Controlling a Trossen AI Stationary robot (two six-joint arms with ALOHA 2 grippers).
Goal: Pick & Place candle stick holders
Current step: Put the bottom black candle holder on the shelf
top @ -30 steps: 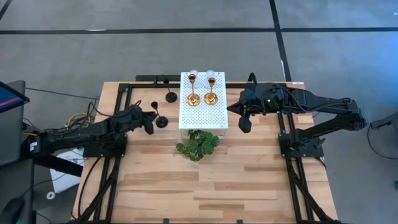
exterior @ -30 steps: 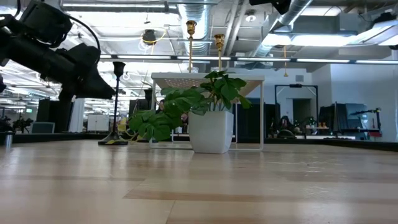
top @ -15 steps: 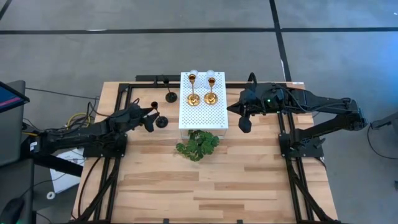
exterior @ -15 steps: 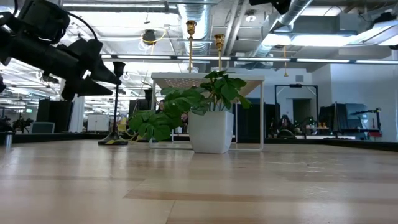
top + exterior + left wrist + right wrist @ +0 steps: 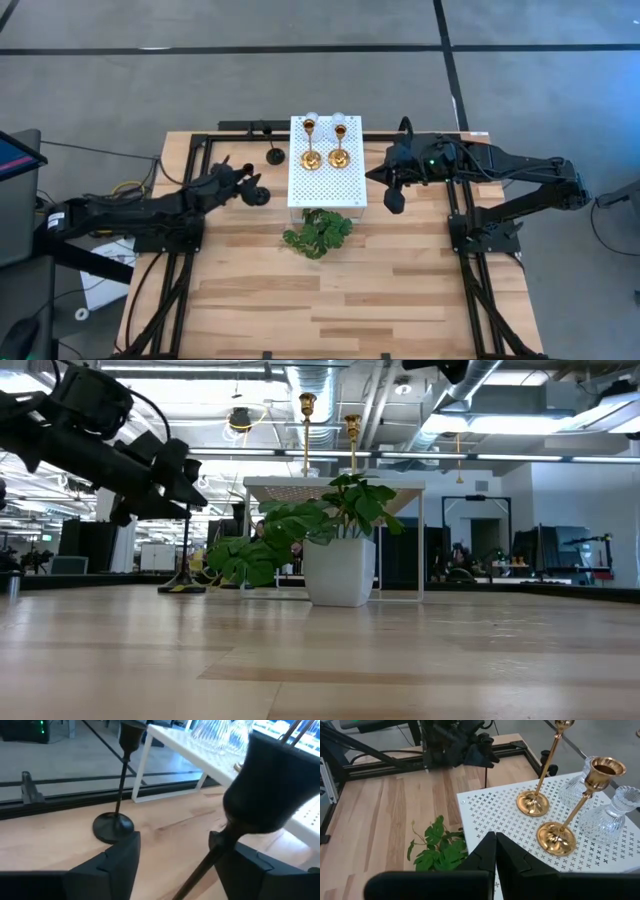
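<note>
Two gold holders (image 5: pixel 311 157) (image 5: pixel 338 157) and two clear glass holders (image 5: pixel 311 118) (image 5: pixel 338 118) stand on a white perforated stand (image 5: pixel 325 188). Two black holders stand on their round bases on the table to the stand's left, one nearer (image 5: pixel 259 196) and one farther (image 5: pixel 274 155). My left gripper (image 5: pixel 249 184) is open, with its fingers on either side of the nearer black holder's thin stem (image 5: pixel 210 857), just below the cup (image 5: pixel 267 785). My right gripper (image 5: pixel 393 203) is shut and empty, in the air right of the stand. My left gripper comes at the nearer black holder's stem (image 5: pixel 215 847) level, from the table's left, with one open finger on each side of it. The stem runs close to one finger (image 5: pixel 240 865); I cannot tell whether it touches. The holder stands on its base.
A small potted green plant (image 5: pixel 318 233) stands just in front of the white stand. Black frame rails (image 5: pixel 190 200) run along both sides of the table. The near half of the wooden table (image 5: pixel 330 300) holds nothing else.
My left gripper has gone toward the table's right and far edges, up to the nearer black holder, so that its open fingers now stand around the stem below the cup. The holder has stayed in place.
</note>
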